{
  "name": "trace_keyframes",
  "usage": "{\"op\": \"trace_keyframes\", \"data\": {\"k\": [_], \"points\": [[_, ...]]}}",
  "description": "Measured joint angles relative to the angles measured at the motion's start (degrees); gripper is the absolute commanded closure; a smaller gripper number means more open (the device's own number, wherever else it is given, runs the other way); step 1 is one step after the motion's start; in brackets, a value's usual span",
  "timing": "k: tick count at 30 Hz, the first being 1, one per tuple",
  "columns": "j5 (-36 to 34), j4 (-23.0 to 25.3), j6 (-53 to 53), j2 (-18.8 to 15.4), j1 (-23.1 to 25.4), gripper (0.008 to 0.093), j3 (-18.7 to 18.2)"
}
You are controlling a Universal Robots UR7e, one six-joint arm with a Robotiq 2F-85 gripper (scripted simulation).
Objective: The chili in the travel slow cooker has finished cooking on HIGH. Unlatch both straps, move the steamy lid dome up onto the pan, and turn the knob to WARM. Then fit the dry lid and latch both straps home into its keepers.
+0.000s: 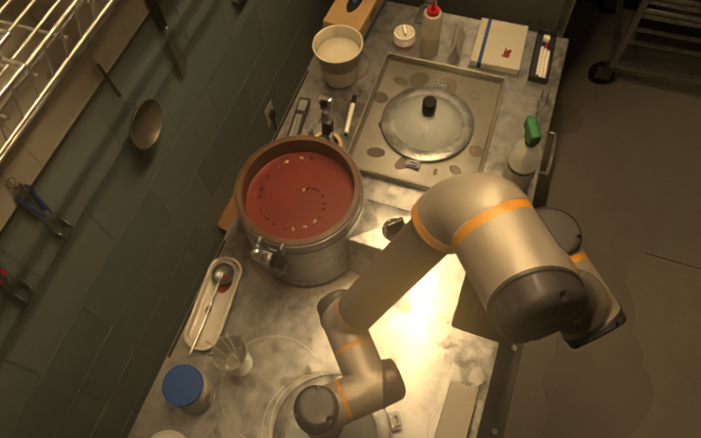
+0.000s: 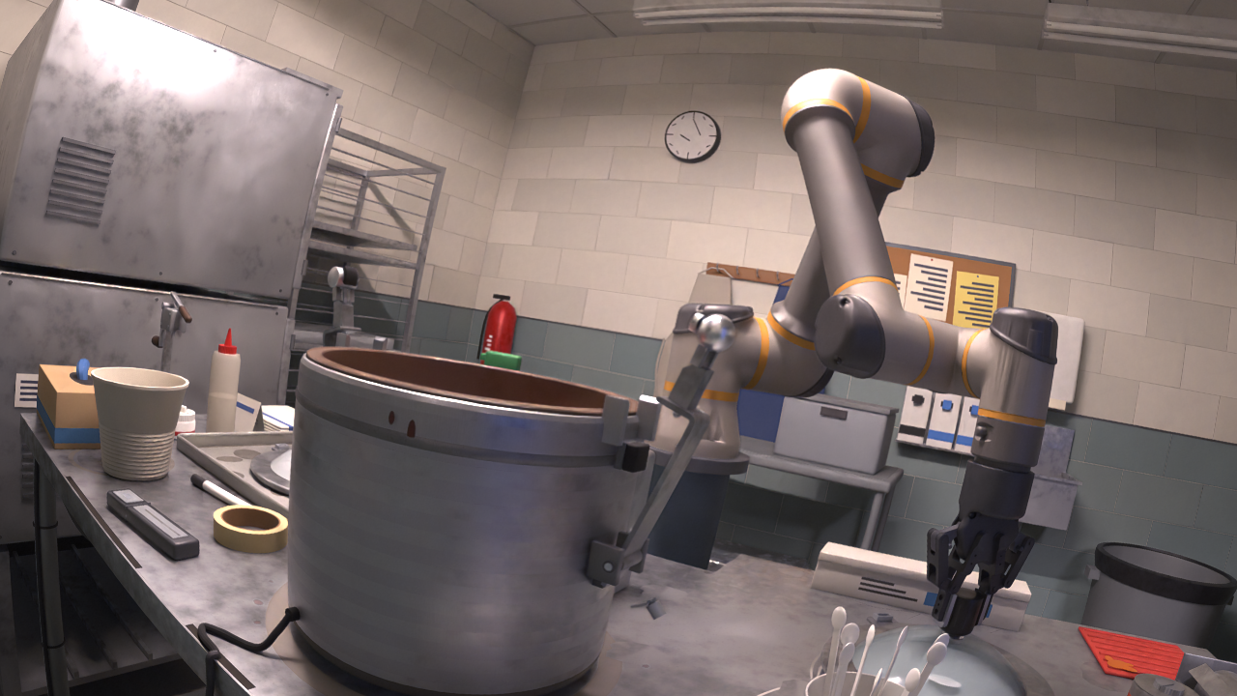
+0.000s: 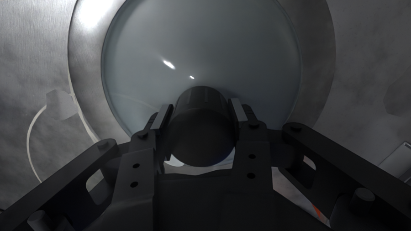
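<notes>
The dry lid lies flat at the near end of the counter, and my gripper is closed around its black knob from above. In the second side camera the gripper stands upright over the lid. The slow cooker stands open mid-counter, full of red chili. Its strap on the near side hangs loose. The steamy lid rests dome up on the pan at the far end.
A metal tray with a spoon lies beside the cooker. A glass and a blue-lidded jar stand close to the dry lid. A cup of swabs stands right before it. A white box lies behind the gripper.
</notes>
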State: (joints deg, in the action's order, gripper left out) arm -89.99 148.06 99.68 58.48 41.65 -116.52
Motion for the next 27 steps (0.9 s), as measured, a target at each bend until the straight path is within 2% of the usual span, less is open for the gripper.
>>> {"op": "trace_keyframes", "data": {"k": [16,27], "points": [[0.0,0.0,0.0,0.0,0.0,0.0924,0.0],[0.0,0.0,0.0,0.0,0.0,0.0934,0.0]]}}
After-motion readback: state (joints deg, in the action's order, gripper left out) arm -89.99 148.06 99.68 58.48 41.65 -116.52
